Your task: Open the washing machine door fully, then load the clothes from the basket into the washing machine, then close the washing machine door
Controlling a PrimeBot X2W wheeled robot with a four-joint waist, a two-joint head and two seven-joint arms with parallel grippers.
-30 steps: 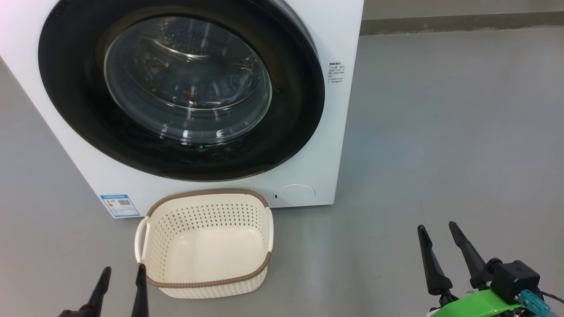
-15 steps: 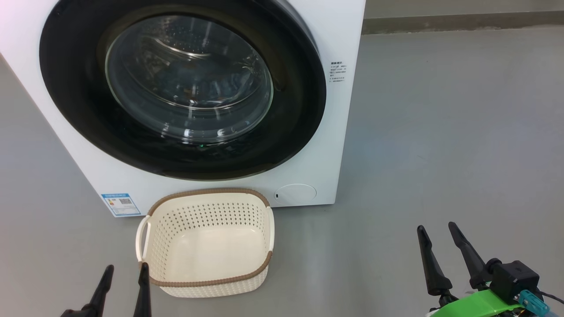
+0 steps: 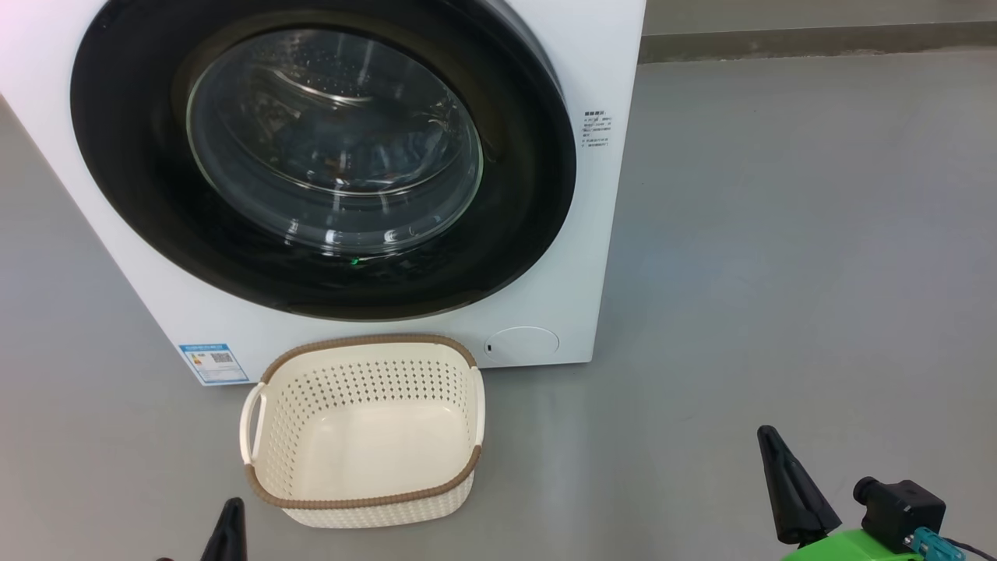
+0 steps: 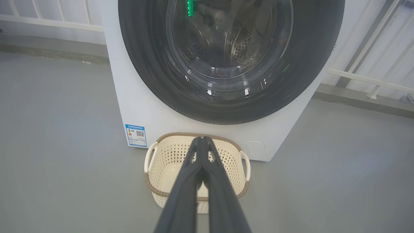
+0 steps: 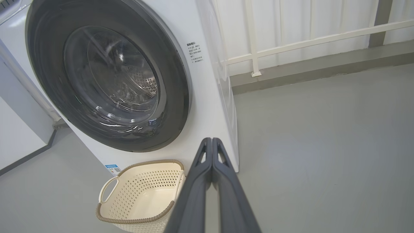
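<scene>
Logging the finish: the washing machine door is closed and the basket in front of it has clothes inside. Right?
No: the head view shows the basket empty. The washing machine door is closed, with the basket in front of it.

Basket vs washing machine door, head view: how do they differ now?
The small cream plastic basket is rectangular, open-topped and empty; the round, glossy black-rimmed washing machine door is far larger, upright and shut. Basket walls are perforated; the door's centre is clear glass.

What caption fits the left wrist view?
Shut left gripper points toward empty basket before the closed washing machine door.
</scene>
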